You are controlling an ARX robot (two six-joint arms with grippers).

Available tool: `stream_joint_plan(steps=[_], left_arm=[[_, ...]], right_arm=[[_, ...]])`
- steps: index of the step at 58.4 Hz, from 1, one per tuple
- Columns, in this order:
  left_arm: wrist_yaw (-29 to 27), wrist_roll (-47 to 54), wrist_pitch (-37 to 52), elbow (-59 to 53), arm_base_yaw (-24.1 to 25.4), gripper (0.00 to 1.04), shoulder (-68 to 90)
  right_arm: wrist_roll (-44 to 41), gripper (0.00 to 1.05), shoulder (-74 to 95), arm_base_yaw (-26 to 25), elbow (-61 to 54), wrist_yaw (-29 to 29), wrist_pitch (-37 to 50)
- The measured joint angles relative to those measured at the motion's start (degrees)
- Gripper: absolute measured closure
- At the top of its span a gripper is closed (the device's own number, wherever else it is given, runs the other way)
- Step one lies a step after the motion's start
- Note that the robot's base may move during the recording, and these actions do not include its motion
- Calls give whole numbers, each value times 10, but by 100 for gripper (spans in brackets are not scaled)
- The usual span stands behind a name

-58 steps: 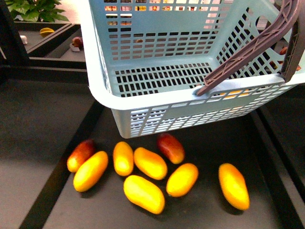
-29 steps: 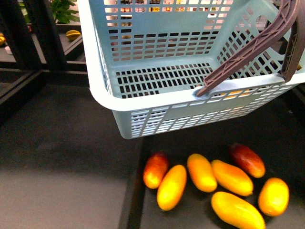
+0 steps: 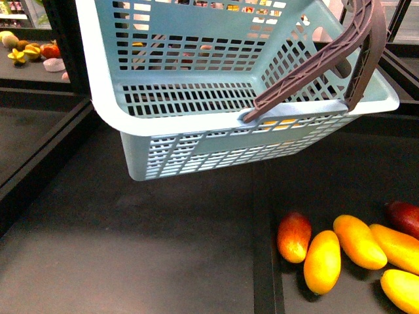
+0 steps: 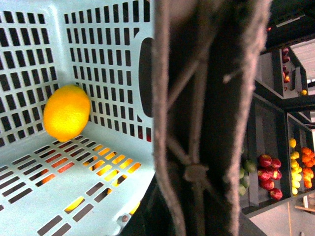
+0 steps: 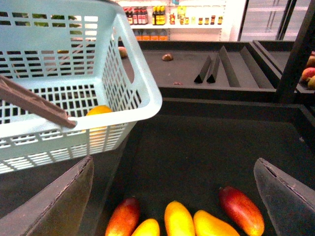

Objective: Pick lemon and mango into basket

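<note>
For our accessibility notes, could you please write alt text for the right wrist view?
The open right gripper frames a dark tray of yellow-orange and red mangoes. Close by hangs the light aqua basket, with a lemon visible through its slotted wall.

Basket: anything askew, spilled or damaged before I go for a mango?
The basket hangs tilted above the shelf, its near-left corner lowest. The lemon lies inside against a lattice wall. Nothing looks spilled or broken.
</note>
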Motion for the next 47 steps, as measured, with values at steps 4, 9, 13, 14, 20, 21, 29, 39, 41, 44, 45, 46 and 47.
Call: stream_joint_plan(steps=[4, 9, 13, 14, 20, 21, 29, 39, 41, 44, 45, 46, 47], left_arm=[[9, -3, 0, 0, -2, 100, 0], [14, -4, 0, 0, -8, 100, 0], [21, -4, 0, 0, -11, 100, 0], [23, -4, 0, 0, -12, 100, 0], [30, -6, 0, 0, -19, 100, 0], [30, -6, 0, 0, -19, 100, 0], [19, -6, 0, 0, -16, 100, 0], [10, -5, 0, 0, -10, 100, 0], [10, -5, 0, 0, -10, 100, 0], [11, -4, 0, 0, -10, 100, 0], [11, -5, 0, 0, -10, 100, 0], [13, -5, 0, 0, -11, 100, 0], [13, -5, 0, 0, -11, 100, 0]], right_arm=[[12, 9, -7, 8, 12, 59, -52], [33, 9, 26, -20, 80, 111, -152], [36, 9, 74, -51, 131, 81, -152], [36, 9, 92, -61, 149, 68, -148], [18, 9, 204, -116, 260, -12, -122], [15, 9, 212, -120, 267, -18, -122], [-41, 9, 329, -172, 332, -89, -125], [-127, 9, 465, -205, 351, -99, -153], [-144, 9, 485, -203, 351, -99, -154], [-159, 9, 508, -197, 352, -98, -154], [-161, 9, 514, -196, 353, -97, -154], [-165, 9, 525, -192, 354, -95, -153], [-166, 9, 531, -189, 356, -92, -153]])
